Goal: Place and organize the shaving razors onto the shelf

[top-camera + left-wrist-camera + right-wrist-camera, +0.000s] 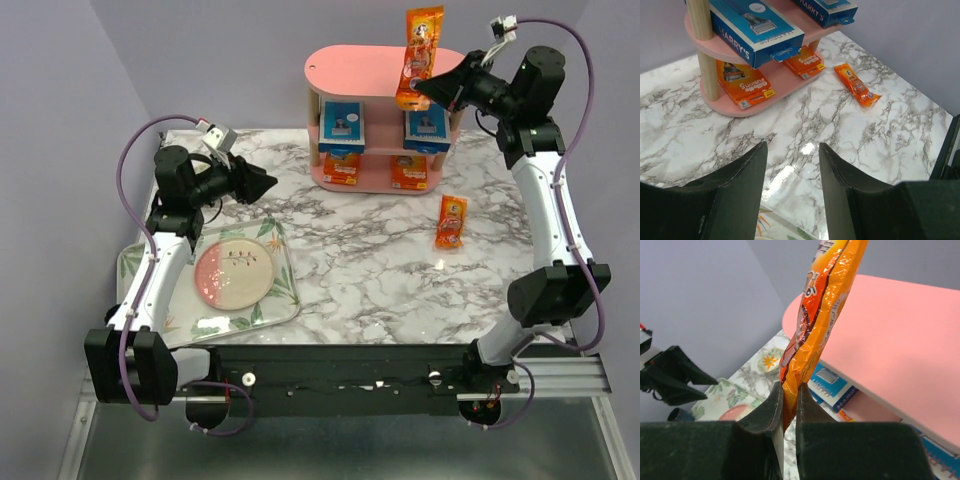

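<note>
The marble table (350, 270) fills the middle of the top view. The pink shelf (360, 70) stands at the upper middle, on the far part of the table. It has three oval boards and pale wooden posts.

The flower tray (285, 300) lies at the lower left. The round pink plate (233, 273) sits on it.

The left blue pack (343, 122) and the right blue pack (427, 125) lie side by side on the middle board. They stick out a little over its front edge.

The left orange packet (341, 167) and the right orange packet (409, 171) lie flat on the bottom board, one under each blue pack. The loose orange packet (451, 221) lies flat on the table, right of the middle of the view. It is near the shelf but not touching it.

The right claw (789, 390) is at the upper right, beside the right end of the shelf. Its fingers are pressed onto the bottom end of the held orange packet (422, 45). That packet stands up tall over the right end of the top board.

The left claw (792, 150) is at the left, above the table, beyond the far edge of the tray. It points toward the shelf. Its fingers are spread apart, and the marble shows between them.
</note>
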`<action>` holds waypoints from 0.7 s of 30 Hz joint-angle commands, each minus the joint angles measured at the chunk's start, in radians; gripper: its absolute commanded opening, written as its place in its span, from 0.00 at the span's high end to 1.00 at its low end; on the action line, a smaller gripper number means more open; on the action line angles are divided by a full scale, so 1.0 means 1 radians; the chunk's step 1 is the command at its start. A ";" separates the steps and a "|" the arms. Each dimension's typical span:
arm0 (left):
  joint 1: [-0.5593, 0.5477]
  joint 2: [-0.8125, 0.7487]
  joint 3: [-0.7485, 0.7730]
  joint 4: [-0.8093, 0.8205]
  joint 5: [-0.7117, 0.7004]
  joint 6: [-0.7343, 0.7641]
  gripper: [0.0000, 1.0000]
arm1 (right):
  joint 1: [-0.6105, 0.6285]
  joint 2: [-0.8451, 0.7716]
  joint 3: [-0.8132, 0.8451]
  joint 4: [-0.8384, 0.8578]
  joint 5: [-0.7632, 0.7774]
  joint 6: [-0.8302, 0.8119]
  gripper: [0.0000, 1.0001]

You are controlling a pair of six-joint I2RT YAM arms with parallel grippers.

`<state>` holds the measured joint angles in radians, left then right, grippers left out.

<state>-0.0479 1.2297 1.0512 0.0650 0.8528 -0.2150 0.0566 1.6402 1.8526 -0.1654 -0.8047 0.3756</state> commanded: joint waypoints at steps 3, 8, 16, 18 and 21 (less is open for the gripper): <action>-0.006 -0.032 -0.037 -0.004 0.031 0.014 0.41 | -0.043 0.098 0.138 0.012 0.059 -0.035 0.94; -0.006 -0.038 -0.062 -0.027 0.037 0.037 0.39 | -0.084 0.182 0.215 0.007 -0.013 -0.030 0.94; -0.006 -0.045 -0.097 -0.039 0.061 0.069 0.37 | -0.129 0.259 0.238 -0.009 -0.059 -0.021 0.92; -0.006 -0.047 -0.094 -0.063 0.061 0.091 0.37 | -0.132 0.291 0.266 -0.011 -0.063 -0.018 0.90; -0.006 -0.049 -0.088 -0.105 0.058 0.126 0.37 | -0.133 0.317 0.283 -0.013 -0.070 -0.011 0.87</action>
<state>-0.0483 1.2095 0.9615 0.0132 0.8841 -0.1532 -0.0715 1.9118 2.0834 -0.1741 -0.8333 0.3584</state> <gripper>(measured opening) 0.631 0.147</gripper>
